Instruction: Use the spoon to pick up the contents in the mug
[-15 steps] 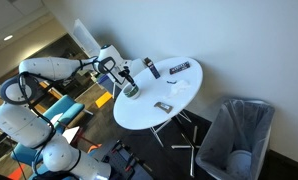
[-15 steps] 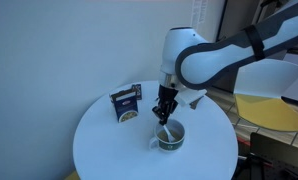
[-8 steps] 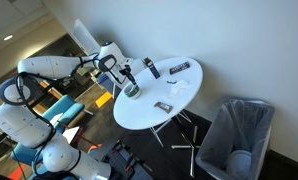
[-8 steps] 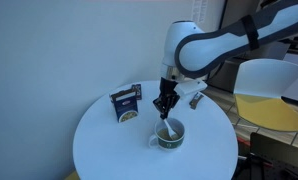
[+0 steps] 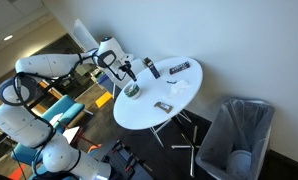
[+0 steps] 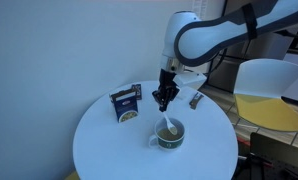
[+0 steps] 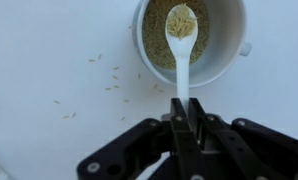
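**Scoop loaded, lift phase**

Exterior view: gripper (image 5: 122, 68) hangs above the mug (image 5: 132, 90) near the edge of the round white table (image 5: 174, 98). A dark box (image 5: 149, 68) and a flat dark bar (image 5: 179, 68) sit further in. A plastic-lined bin (image 5: 234, 135) stands on the floor beside the table. Office-type room.

Exterior view, other side: the spoon (image 6: 169, 125) runs from the claw down to the mug (image 6: 170, 137). A small box (image 6: 126, 103) stands just beside it, with a plain wall behind and a chair (image 6: 271, 85) off to the side.

Wrist view: gripper (image 7: 185, 108) is pinched on the spoon (image 7: 182, 50) handle. The bowl is heaped with grain (image 7: 181, 20), over the mug (image 7: 221, 72), which holds more. Spilled grains (image 7: 107, 75) lie on the table next to the mug.

Judgement: pickup is nearly done. Next move is a straight, slow raise with the bowl level; any tilt dumps the load.
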Motion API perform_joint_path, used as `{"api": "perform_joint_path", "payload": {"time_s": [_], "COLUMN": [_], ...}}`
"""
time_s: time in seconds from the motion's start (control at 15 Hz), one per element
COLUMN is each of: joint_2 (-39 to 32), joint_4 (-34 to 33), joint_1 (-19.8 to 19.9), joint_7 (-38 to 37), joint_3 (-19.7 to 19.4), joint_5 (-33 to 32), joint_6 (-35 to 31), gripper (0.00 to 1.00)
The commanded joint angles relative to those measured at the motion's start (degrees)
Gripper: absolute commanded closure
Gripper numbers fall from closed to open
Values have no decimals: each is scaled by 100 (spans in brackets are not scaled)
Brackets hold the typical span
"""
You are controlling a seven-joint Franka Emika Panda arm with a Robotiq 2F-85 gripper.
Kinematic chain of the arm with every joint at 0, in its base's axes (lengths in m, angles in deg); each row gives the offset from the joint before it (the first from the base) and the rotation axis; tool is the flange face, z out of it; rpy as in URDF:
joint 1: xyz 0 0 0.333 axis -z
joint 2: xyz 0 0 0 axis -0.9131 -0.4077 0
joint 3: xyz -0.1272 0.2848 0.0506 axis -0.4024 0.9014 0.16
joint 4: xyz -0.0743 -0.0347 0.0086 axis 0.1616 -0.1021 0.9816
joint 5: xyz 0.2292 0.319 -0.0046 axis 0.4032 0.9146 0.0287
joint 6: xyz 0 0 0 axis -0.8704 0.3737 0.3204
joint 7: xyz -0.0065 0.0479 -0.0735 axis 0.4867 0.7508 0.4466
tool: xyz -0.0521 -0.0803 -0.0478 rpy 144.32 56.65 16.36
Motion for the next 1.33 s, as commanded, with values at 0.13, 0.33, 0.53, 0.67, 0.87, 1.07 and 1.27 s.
{"api": "perform_joint_path", "payload": {"time_s": [0.13,0.33,0.53,0.67,0.87,1.07,1.27], "joint_2": [-15,-41,-94,-122,-140,-134,-91], "joint_4": [-248,-336,-466,-549,-665,-776,-835], "joint_1": [71,104,151,194,260,320,388], "joint_7": [-25,-84,-186,-228,-269,-289,-326], "joint_3": [-35,-56,-94,-119,-168,-239,-306], "joint_5": [229,360,475,582,705,822,846], "joint_6": [433,645,942,1134,1414,1729,2052], "gripper": [97,97,97,97,97,97,97]}}
